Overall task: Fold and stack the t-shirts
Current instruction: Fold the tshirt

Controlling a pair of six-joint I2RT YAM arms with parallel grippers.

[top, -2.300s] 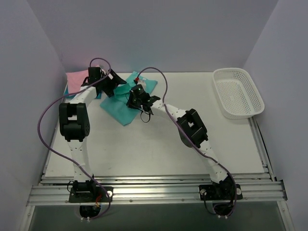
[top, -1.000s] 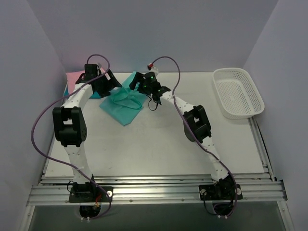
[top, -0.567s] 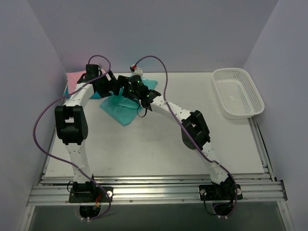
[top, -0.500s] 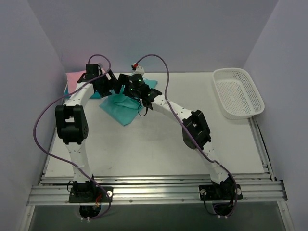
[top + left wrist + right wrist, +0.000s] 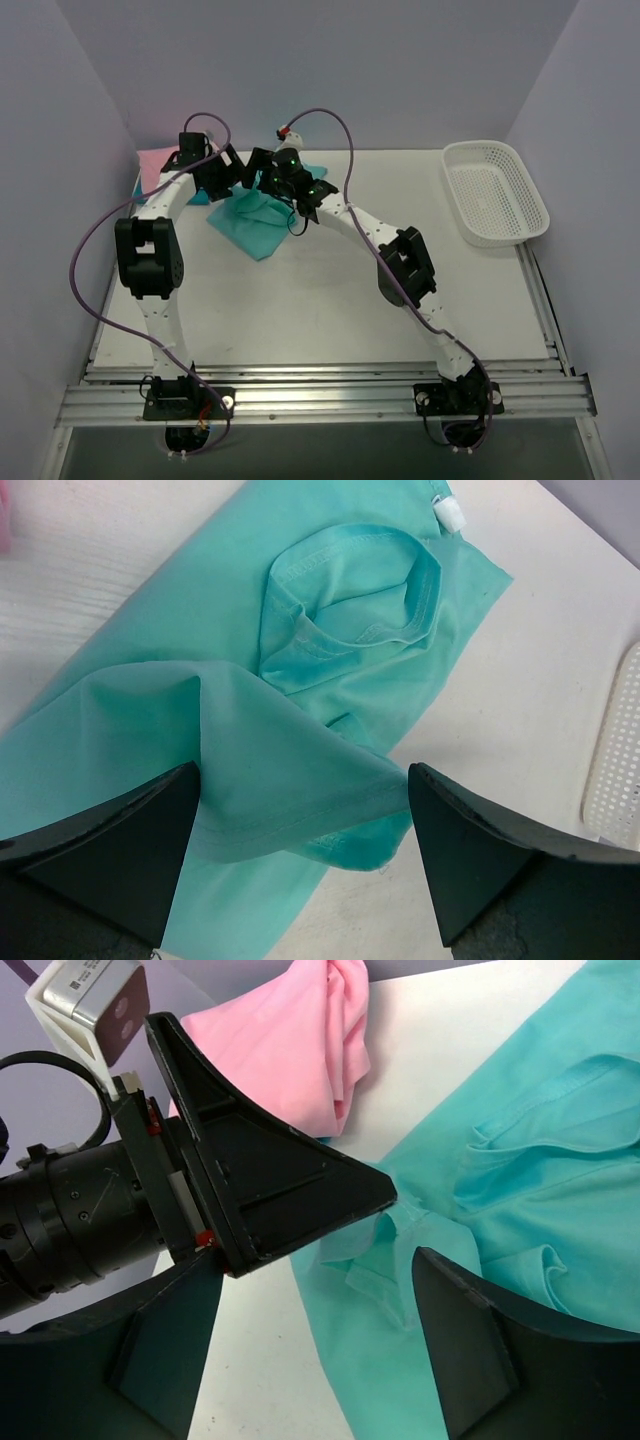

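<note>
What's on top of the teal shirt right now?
On the teal shirt lies only its own folded-over flap, beside the collar. The left gripper and right gripper hang open over it; the cloth beneath the flap is covered.

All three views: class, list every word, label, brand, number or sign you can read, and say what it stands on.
None can be read in any view.
White tag on the teal-green t-shirt: too small to read.
White camera housing, right wrist view: no print shows.
</note>
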